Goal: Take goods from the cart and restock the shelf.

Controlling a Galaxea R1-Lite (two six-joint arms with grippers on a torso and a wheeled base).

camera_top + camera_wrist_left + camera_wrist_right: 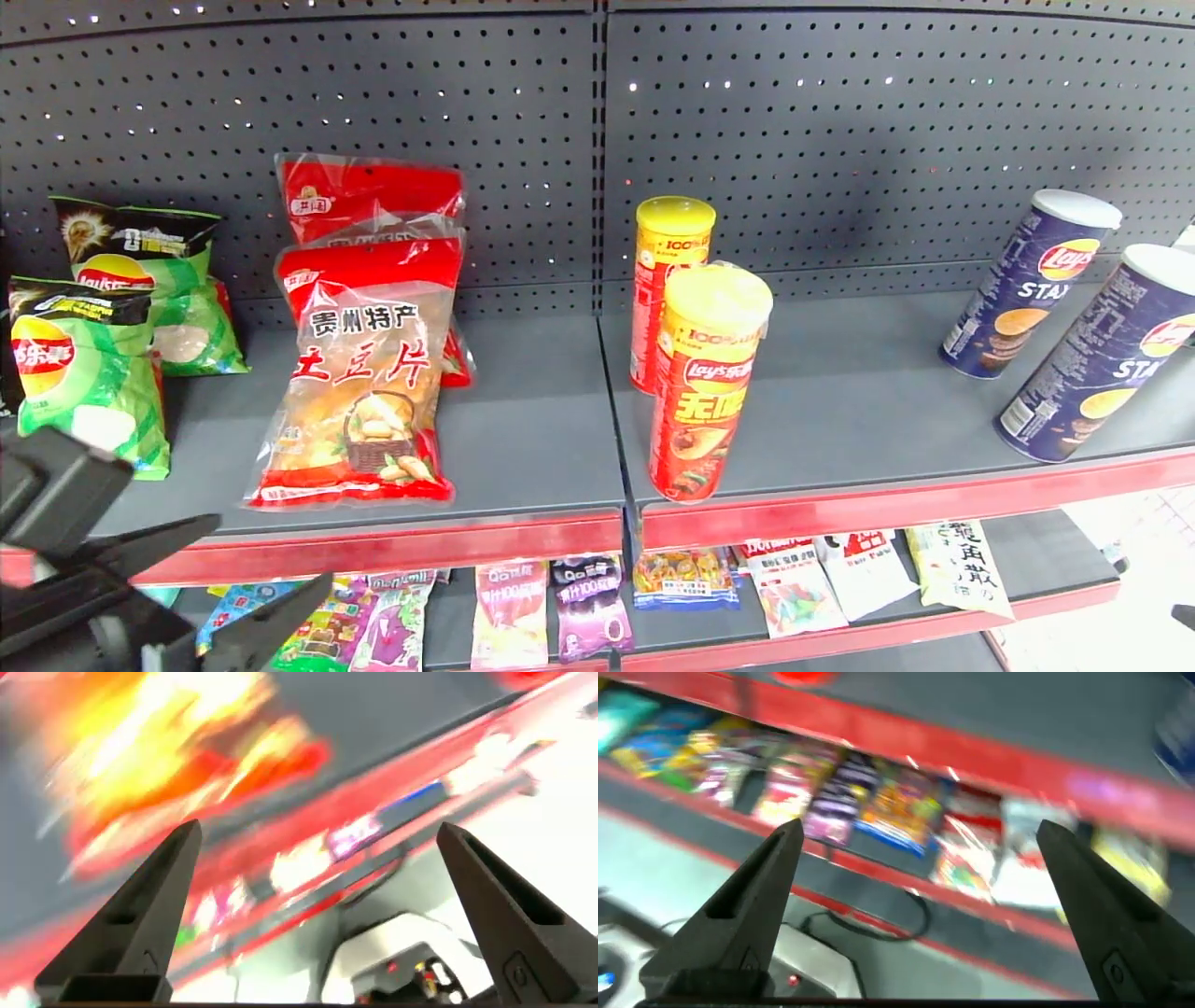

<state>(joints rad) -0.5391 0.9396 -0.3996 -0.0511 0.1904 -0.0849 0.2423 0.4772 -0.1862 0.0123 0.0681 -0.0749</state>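
Currently the left gripper [271, 555] sits at the lower left of the head view, in front of the red front edge of the upper shelf [523, 439]. Its jaws are spread wide with nothing between them. The right gripper [920, 826] also has its jaws wide and empty, and it faces the row of small packets [878, 803] on the lower shelf [1055, 560].

On the upper shelf, 2 green chip bags [89, 373] stand at the left of the frame, one behind the other. Left of centre, 2 red potato-slice bags [359, 373] stand one in front of the other. Just right of centre, 2 yellow-lidded red cans [705, 383] stand upright and close together. At the right edge of the frame are 2 blue cans [1092, 355] with white lids.
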